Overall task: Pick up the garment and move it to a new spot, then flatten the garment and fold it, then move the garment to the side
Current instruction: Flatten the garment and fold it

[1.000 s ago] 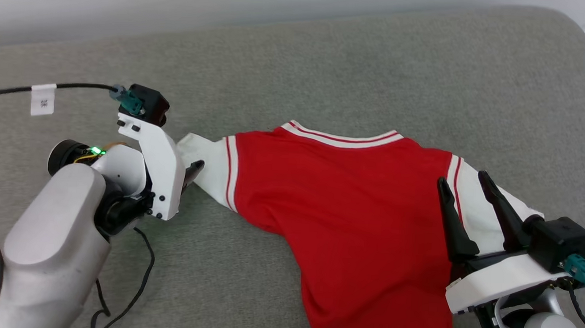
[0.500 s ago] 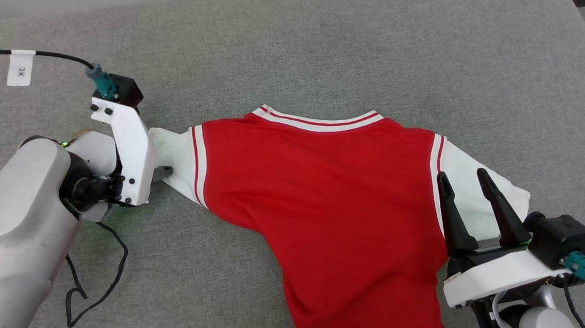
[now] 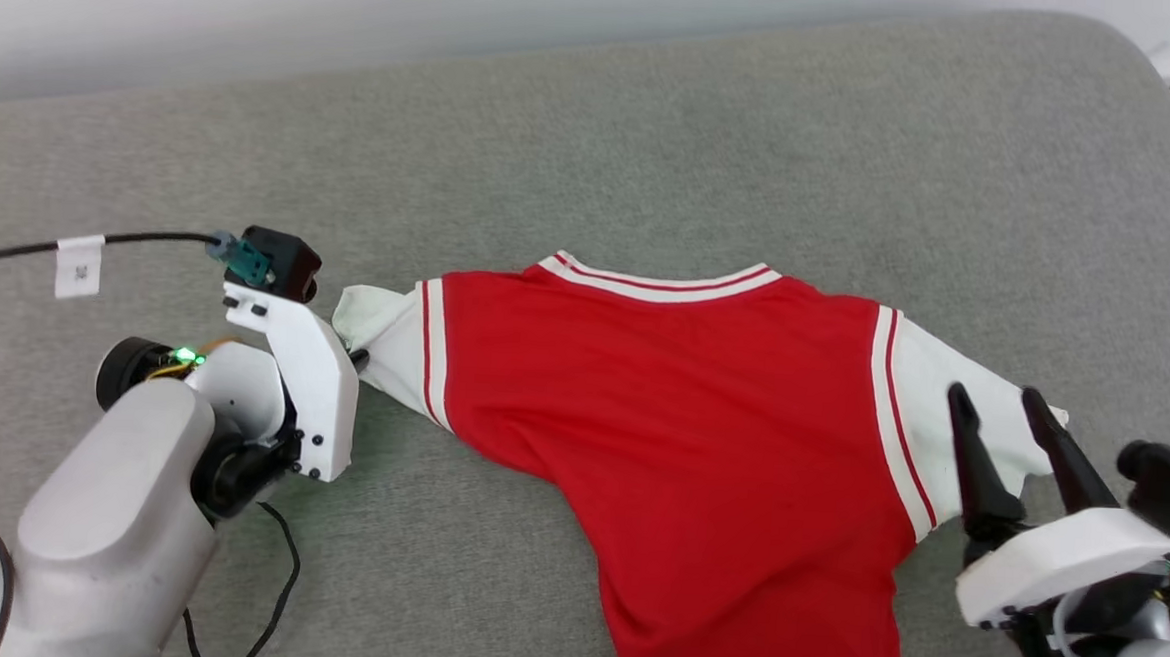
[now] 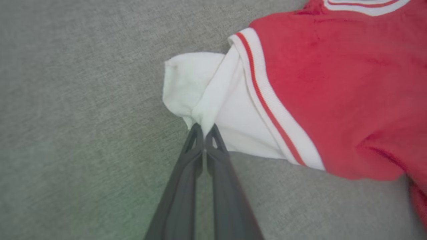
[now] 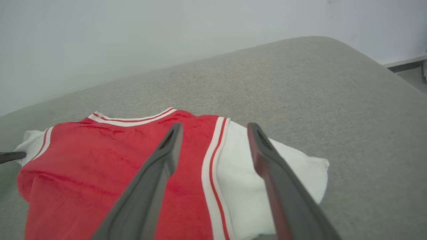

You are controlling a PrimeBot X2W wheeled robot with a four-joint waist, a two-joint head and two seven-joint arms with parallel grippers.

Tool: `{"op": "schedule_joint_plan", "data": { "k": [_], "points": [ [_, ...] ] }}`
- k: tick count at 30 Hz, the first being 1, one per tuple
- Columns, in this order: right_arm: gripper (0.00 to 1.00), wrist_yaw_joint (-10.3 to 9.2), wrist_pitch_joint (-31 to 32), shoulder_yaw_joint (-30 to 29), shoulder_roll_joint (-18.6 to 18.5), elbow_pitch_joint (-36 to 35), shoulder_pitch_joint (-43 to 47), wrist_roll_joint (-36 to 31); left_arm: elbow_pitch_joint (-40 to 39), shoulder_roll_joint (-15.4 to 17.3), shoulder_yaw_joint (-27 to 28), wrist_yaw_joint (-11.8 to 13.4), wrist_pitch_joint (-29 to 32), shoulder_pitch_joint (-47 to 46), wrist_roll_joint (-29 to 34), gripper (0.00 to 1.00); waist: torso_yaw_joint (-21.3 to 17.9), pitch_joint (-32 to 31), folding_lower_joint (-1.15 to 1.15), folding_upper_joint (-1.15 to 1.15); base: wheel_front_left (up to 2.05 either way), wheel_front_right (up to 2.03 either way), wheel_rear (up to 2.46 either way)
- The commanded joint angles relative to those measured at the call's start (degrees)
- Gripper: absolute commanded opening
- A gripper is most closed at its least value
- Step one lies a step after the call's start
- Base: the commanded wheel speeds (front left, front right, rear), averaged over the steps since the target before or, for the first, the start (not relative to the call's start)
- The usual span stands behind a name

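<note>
Left hand (image 4: 204, 128) pinched tight — right hand (image 3: 994, 392) spread wide, angled forward.

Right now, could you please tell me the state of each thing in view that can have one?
garment: unfolded, lying rumpled on the grey cushion.
left gripper: jaws shut on the garment, pinching the white sleeve edge.
right gripper: jaws open, by the other white sleeve, gripping nothing.

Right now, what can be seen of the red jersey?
The red jersey lies spread but rumpled on the grey cushion. It looks like soft knit, with its striped collar at the far edge and its body trailing toward the robot. Both sleeves are white with red-and-white striped seams. The left gripper is shut on the edge of one sleeve; the open right gripper sits over the other sleeve.
</note>
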Motion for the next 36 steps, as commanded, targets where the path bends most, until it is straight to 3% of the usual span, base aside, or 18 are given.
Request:
{"op": "schedule_joint_plan", "data": {
  "k": [1, 6, 13, 23, 30, 31, 32, 33, 36],
  "points": [
    [1.00, -0.02, 1.8, -1.5, 0.0, 0.7, 0.8, 1.2, -0.7, 0.0, 0.2, 0.6, -1.7, 1.4, 0.6, 0.00, 1.9, -2.3, 0.00, 0.00, 0.00, 0.00, 0.00],
    [1.00, -0.02, 13.0, -9.7, -0.1, 3.9, 0.9, 1.9, -4.1, -0.4, 0.6, 2.2, -6.2, 4.0, 1.4, 0.00, 3.8, -4.6, 0.00, 0.00, 0.00, 0.00, 0.00],
    [1.00, -0.02, 29.3, -18.2, -4.4, 10.0, -4.5, 1.5, -10.0, -0.5, 0.6, 3.9, -8.8, 4.6, 2.6, 0.00, 5.8, -3.6, 0.00, 0.00, 0.00, 0.00, 0.00],
    [1.00, -0.02, 39.1, -17.8, -7.8, 18.4, -16.4, 1.2, -15.6, -0.4, 0.2, 4.5, -9.0, 0.5, 4.3, 0.00, 8.5, 3.0, 0.00, 0.00, 0.00, 0.00, 0.00],
    [1.00, -0.05, 44.9, -18.1, -6.8, 27.4, -19.5, -0.6, -16.4, -0.4, 0.0, 4.1, -9.6, -0.9, 4.7, 0.00, 9.6, 5.4, 0.00, 0.00, 0.00, 0.00, 0.00],
    [0.45, -0.04, 45.6, -18.1, -6.2, 28.3, -19.6, -0.7, -16.2, -0.4, 0.0, 4.1, -9.7, -1.0, 4.7, 0.00, 9.7, 5.5, 0.00, 0.00, 0.00, 0.00, 0.00],
    [0.14, -0.03, 46.3, -18.2, -5.6, 28.9, -19.8, -0.6, -16.1, -0.4, 0.0, 4.0, -9.7, -1.0, 4.6, 0.00, 9.7, 5.6, 0.00, 0.00, 0.00, 0.00, 0.00],
    [0.00, -0.02, 46.4, -17.8, -5.5, 29.0, -19.9, -0.8, -16.0, -0.4, -0.1, 4.0, -9.6, -1.0, 4.5, 0.00, 9.7, 5.6, 0.00, 0.00, 0.00, 0.00, 0.00],
    [0.00, -0.02, 46.3, -17.5, -6.2, 28.8, -20.7, -1.1, -15.4, -0.3, -0.2, 3.8, -9.6, -1.0, 4.3, 0.00, 9.7, 5.2, 0.00, 0.00, 0.00, 0.00, 0.00]
  ]
}}
